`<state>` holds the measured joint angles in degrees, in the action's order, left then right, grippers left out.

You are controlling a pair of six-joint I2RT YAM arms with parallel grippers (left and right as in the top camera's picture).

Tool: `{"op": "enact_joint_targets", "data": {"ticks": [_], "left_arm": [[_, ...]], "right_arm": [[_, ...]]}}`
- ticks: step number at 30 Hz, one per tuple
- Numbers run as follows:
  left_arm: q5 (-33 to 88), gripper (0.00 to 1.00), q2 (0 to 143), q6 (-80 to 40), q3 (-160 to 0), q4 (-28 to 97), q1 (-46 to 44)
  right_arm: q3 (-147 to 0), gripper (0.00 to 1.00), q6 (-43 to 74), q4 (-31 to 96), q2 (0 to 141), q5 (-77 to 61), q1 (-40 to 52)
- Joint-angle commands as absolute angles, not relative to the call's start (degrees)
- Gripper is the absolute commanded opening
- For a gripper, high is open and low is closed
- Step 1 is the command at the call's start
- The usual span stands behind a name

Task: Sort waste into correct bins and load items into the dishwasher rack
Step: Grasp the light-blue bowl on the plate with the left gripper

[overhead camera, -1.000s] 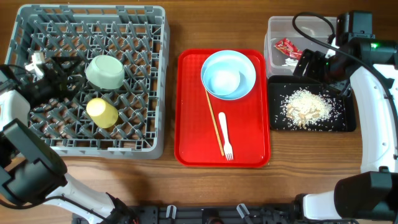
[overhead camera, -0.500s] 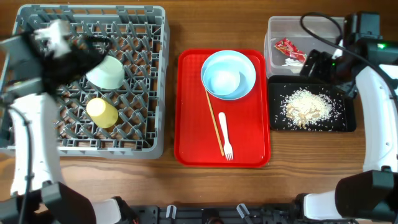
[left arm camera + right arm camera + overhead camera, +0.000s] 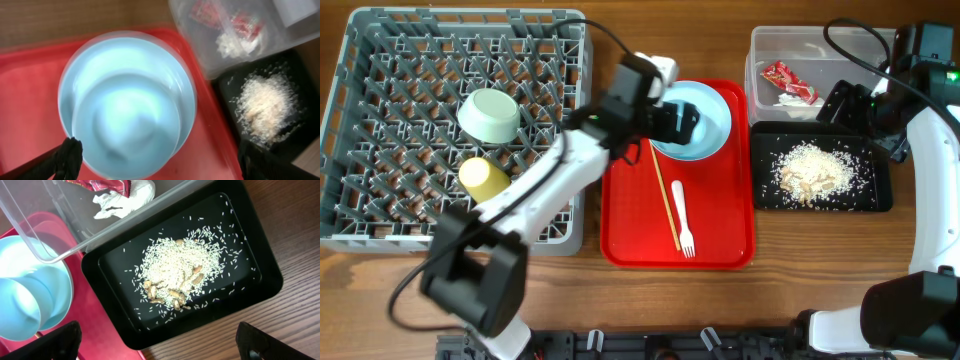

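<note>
The pale-blue bowl (image 3: 705, 128) sits in the pale-blue plate (image 3: 718, 100) on the red serving tray (image 3: 630, 230). My left gripper (image 3: 677, 122) hovers over them, open and empty; in the left wrist view its fingers (image 3: 160, 167) flank the bowl (image 3: 127, 125). The chopstick (image 3: 666, 195) and white fork (image 3: 682, 218) lie on the red tray. The pale-green bowl (image 3: 490, 115) and yellow cup (image 3: 483, 180) are in the grey rack (image 3: 380, 60). The clear tub (image 3: 820, 45) holds the red wrapper (image 3: 788, 79) and paper scrap (image 3: 788, 100). Rice crumbs (image 3: 813, 172) lie in the black tray (image 3: 870, 195). My right gripper (image 3: 850, 105) is open and empty above the black tray (image 3: 115, 330).
The left arm stretches across the rack's right edge and the red tray's upper left. Bare wooden table (image 3: 820, 250) lies in front of the black tray and along the front edge. A cable loops over the clear tub.
My left arm has swung from the rack's left side across to the red tray and now hovers over the blue bowl. My right arm has drifted slightly to the right.
</note>
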<state>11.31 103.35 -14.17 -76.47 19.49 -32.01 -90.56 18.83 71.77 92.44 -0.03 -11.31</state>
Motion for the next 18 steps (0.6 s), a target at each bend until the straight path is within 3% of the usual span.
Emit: {"op": "enact_joint_targets", "data": {"ticks": [1,14,16,18], "left_arm": [[1.5,1.00,110.2,-11.9,-89.1,25.3,-35.2],[-1.2,0.98,125.6,-12.4,-94.9,28.0,-41.7],[-1.2,0.92,126.4,-12.4,-94.8,28.4,-42.5],[-1.2,0.73,126.5,-12.4,-94.8,28.4,-42.7]], "right_arm": [[-91.5,1.00,19.0,71.7,91.2,-0.9,-11.4],[-91.5,1.00,18.0,71.9,91.2,-0.9,-11.4],[-91.5,1.00,18.0,72.0,91.2,-0.9,-11.4],[-91.5,1.00,18.0,72.1,91.2,-0.9,-11.4]]}}
